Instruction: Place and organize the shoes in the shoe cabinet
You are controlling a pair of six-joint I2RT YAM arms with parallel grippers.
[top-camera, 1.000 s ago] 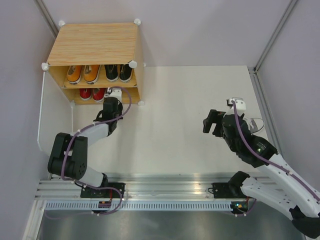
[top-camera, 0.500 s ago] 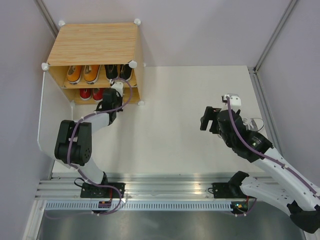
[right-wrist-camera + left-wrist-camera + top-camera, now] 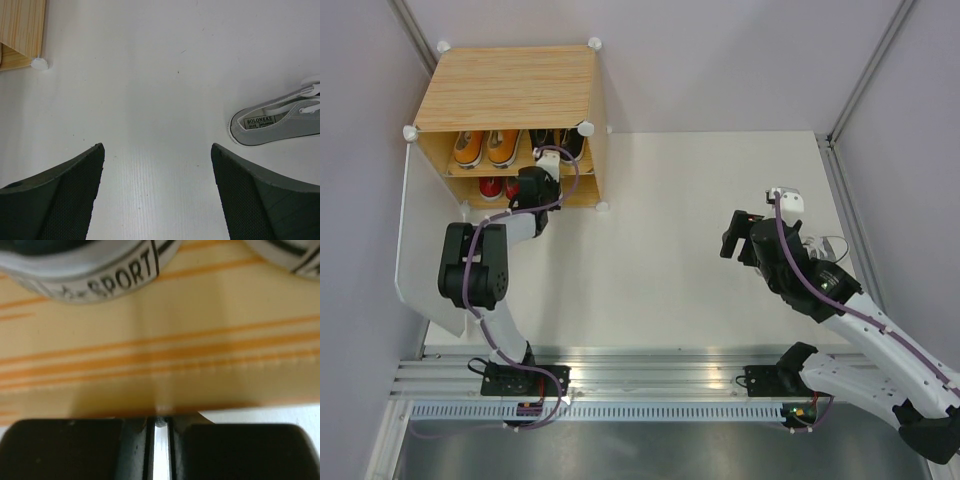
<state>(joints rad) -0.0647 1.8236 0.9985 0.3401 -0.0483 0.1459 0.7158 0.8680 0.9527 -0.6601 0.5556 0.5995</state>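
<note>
Reaching into the cabinet (image 3: 510, 88), the left gripper (image 3: 159, 426) is pinched almost together on nothing, facing a white shoe sole (image 3: 85, 270) on the wooden shelf. Orange shoes (image 3: 485, 148) sit on the upper shelf, red shoes (image 3: 492, 187) below. The right gripper (image 3: 157, 150) hangs spread wide and empty over the table (image 3: 150, 75), near a grey shoe (image 3: 280, 125).

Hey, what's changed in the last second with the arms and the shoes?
The left gripper, shut, pushed forward right up to the shoe cabinet and its open front. The right gripper, open, barely shifted. The shelved shoes stayed put.
</note>
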